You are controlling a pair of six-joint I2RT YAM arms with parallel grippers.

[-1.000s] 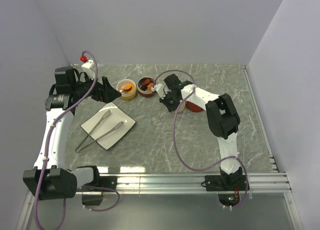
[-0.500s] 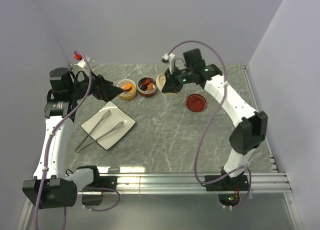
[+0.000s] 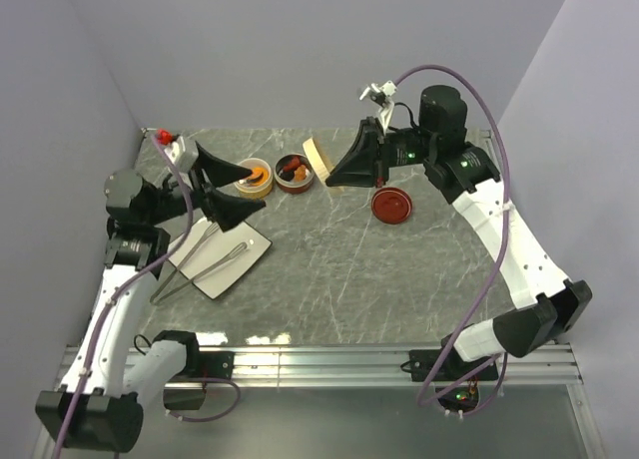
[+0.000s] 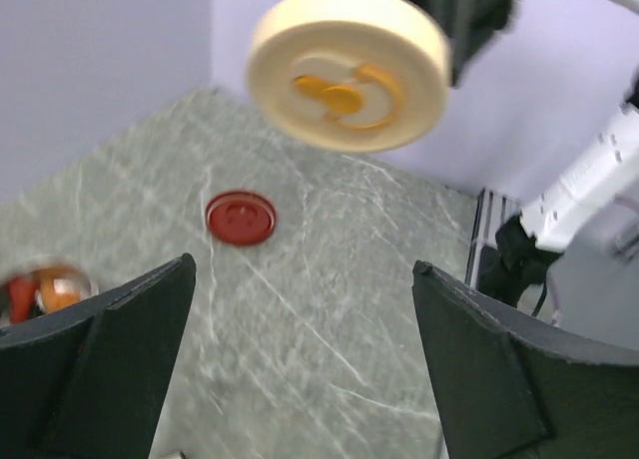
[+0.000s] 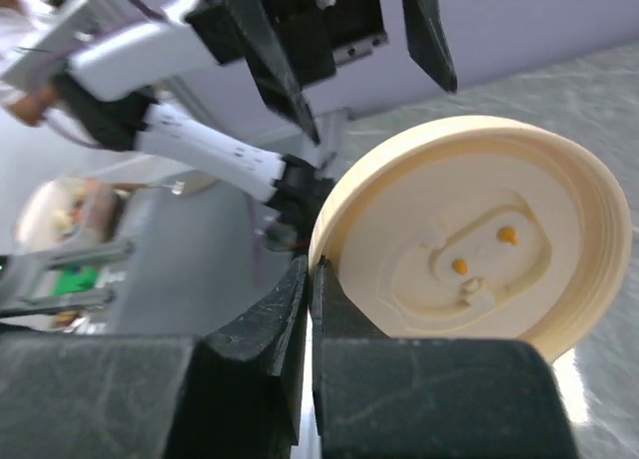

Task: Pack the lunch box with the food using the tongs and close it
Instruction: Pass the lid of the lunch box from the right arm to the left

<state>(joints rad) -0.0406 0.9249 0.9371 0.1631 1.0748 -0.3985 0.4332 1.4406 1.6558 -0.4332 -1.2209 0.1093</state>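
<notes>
My right gripper (image 3: pixel 330 182) (image 5: pixel 312 269) is shut on the rim of the cream lid (image 3: pixel 318 159) (image 5: pixel 479 239), which hangs tilted in the air to the right of the tubs. The cream tub (image 3: pixel 253 178) and the dark red tub (image 3: pixel 293 172) of the lunch box stand side by side at the back, each with orange and dark food in it. Right of them the dark red lid (image 3: pixel 391 206) (image 4: pixel 241 218) lies flat on the table. The tongs (image 3: pixel 200 259) rest across the white plate (image 3: pixel 255 244). My left gripper (image 3: pixel 256 190) (image 4: pixel 305 279) is open and empty beside the cream tub, facing the held cream lid (image 4: pixel 347 68).
The grey marble tabletop (image 3: pixel 339 269) is walled at the back and both sides. The dark red tub (image 4: pixel 45 287) shows at the left edge of the left wrist view. A metal rail (image 3: pixel 399 359) runs along the near edge.
The right arm has picked the cream lid up off the table and raised it high at the back. The left arm has risen a little, its jaws still wide.
</notes>
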